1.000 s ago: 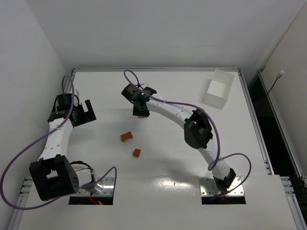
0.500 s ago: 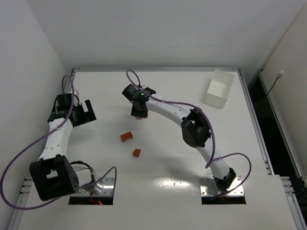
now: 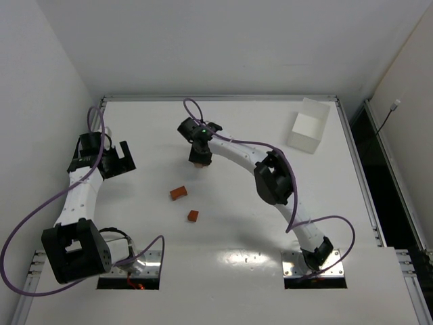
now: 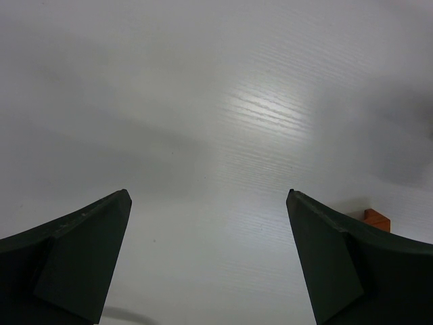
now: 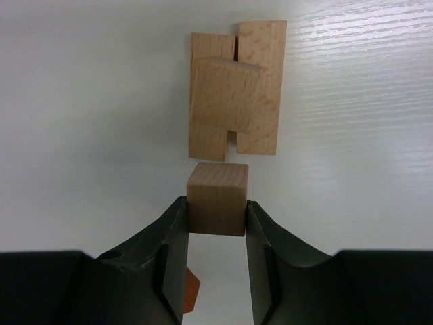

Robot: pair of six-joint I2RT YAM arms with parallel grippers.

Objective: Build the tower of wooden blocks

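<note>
My right end effector [image 5: 216,213] pinched a pale cube [image 5: 218,193] just beside the block tower [image 5: 230,101], left of middle on the counter [image 3: 270,223], toward its far edge. My left end effector [image 4: 208,200] hung spread near the left edge.

Open table [image 3: 237,223] between tower [image 5: 230,95] and reddish blocks [image 3: 178,193], box [image 3: 302,139] well apart

From above, the right hand [image 3: 198,158] covers nearly all of the wood block tower [image 5: 232,101]; only a tan speck shows, too small to read. Its wrist view cannot tell whether the clamped pale cube [image 5: 218,196] touches the bench [image 5: 81,101]; a reddish block [image 5: 192,290] sits mostly hidden behind one finger [image 5: 169,250]. An orange block [image 4: 377,218] is half behind a finger of the left hand [image 4: 208,196].
</note>
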